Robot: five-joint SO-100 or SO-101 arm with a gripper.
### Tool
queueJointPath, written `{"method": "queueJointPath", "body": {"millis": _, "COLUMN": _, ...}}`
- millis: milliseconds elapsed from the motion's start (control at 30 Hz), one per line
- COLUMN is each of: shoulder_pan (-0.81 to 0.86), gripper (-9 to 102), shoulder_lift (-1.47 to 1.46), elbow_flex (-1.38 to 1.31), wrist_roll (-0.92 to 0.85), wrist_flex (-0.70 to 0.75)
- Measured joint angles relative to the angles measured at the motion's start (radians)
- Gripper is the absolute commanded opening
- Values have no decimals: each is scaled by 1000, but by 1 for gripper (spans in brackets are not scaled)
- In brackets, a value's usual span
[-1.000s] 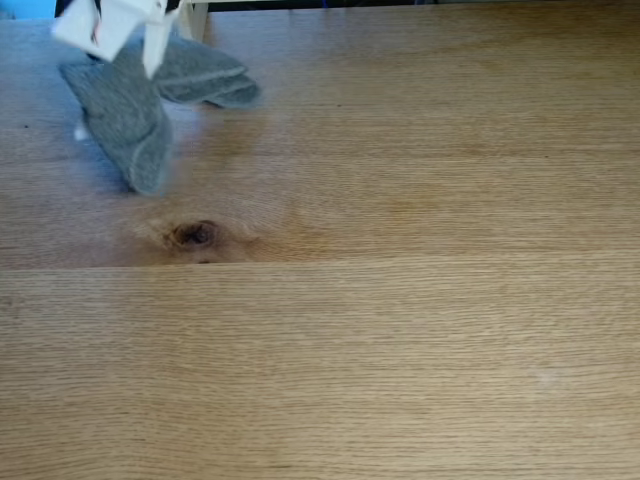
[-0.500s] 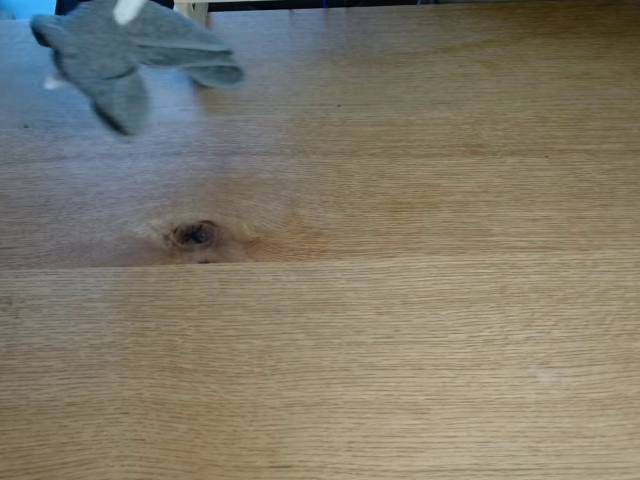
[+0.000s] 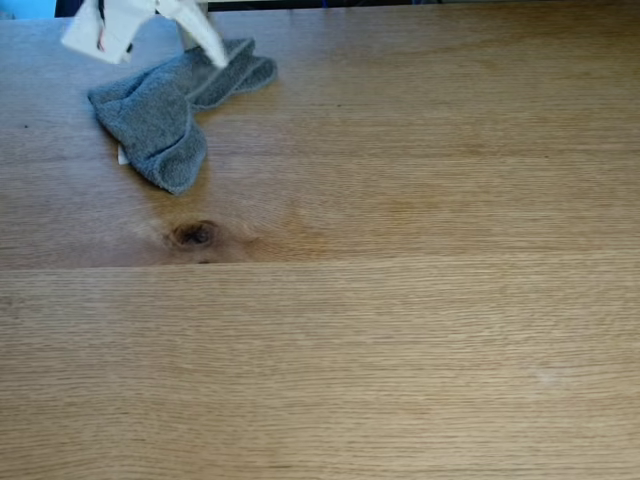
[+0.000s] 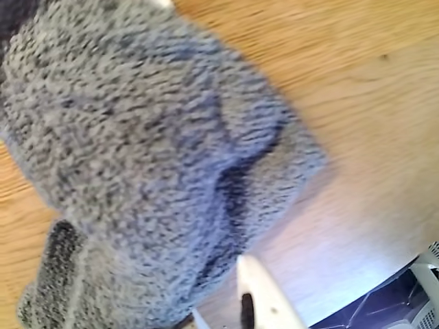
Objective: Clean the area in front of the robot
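A grey terry cloth (image 3: pixel 150 115) lies crumpled on the light-brown oak tabletop (image 3: pixel 400 300) at the far left in the fixed view. The robot's white gripper (image 3: pixel 213 55) comes down from the top edge and is open over the cloth's upper right fold. In the wrist view the cloth (image 4: pixel 137 157) lies close before the lens, and one white finger (image 4: pixel 267 305) shows at the bottom edge beside it. The gripper's other finger is hidden by the cloth. A dark oval knot (image 3: pixel 193 234) sits just below the cloth.
A small greyish smear (image 3: pixel 545 377) marks the wood at the lower right. The table's far edge runs along the top of the fixed view, with a pale wooden post (image 3: pixel 196 10) behind the gripper. Bare wood (image 4: pixel 357 103) lies beside the cloth in the wrist view.
Half a second ago the cloth was up at the top left corner. It has since come down and to the right, and the gripper is back in the fixed view.
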Motion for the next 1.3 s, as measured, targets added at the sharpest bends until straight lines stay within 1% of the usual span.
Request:
{"method": "queueJointPath", "body": {"millis": 33, "shoulder_pan": -2, "gripper": 56, "shoulder_lift": 0, "elbow_flex": 0, "wrist_roll": 6, "wrist_flex": -8}}
{"method": "queueJointPath", "body": {"millis": 100, "shoulder_pan": -2, "gripper": 41, "shoulder_lift": 0, "elbow_flex": 0, "wrist_roll": 25, "wrist_flex": -34}}
{"method": "queueJointPath", "body": {"millis": 133, "shoulder_pan": -2, "gripper": 35, "shoulder_lift": 6, "elbow_flex": 0, "wrist_roll": 34, "wrist_flex": -46}}
{"method": "queueJointPath", "body": {"millis": 233, "shoulder_pan": -35, "gripper": 23, "shoulder_lift": 67, "elbow_flex": 0, "wrist_roll": 86, "wrist_flex": -54}}
{"method": "queueJointPath", "body": {"millis": 333, "shoulder_pan": -126, "gripper": 15, "shoulder_lift": 155, "elbow_flex": 0, "wrist_roll": 127, "wrist_flex": -37}}
{"method": "queueJointPath", "body": {"millis": 433, "shoulder_pan": -252, "gripper": 8, "shoulder_lift": 249, "elbow_flex": 0, "wrist_roll": 193, "wrist_flex": 2}}
{"method": "queueJointPath", "body": {"millis": 500, "shoulder_pan": -353, "gripper": 0, "shoulder_lift": 296, "elbow_flex": 0, "wrist_roll": 239, "wrist_flex": 35}}
{"method": "queueJointPath", "body": {"millis": 667, "shoulder_pan": -609, "gripper": 0, "shoulder_lift": 379, "elbow_flex": 0, "wrist_roll": 393, "wrist_flex": 141}}
{"method": "queueJointPath", "body": {"millis": 833, "shoulder_pan": -818, "gripper": 0, "shoulder_lift": 451, "elbow_flex": 0, "wrist_roll": 569, "wrist_flex": 210}}
{"method": "queueJointPath", "body": {"millis": 933, "shoulder_pan": -910, "gripper": 0, "shoulder_lift": 506, "elbow_flex": 0, "wrist_roll": 676, "wrist_flex": 239}}
{"method": "queueJointPath", "body": {"millis": 1033, "shoulder_pan": -974, "gripper": 0, "shoulder_lift": 574, "elbow_flex": 0, "wrist_roll": 767, "wrist_flex": 279}}
{"method": "queueJointPath", "body": {"millis": 1133, "shoulder_pan": -994, "gripper": 0, "shoulder_lift": 649, "elbow_flex": 25, "wrist_roll": 808, "wrist_flex": 316}}
{"method": "queueJointPath", "body": {"millis": 1300, "shoulder_pan": -1002, "gripper": 0, "shoulder_lift": 881, "elbow_flex": 244, "wrist_roll": 798, "wrist_flex": 333}}
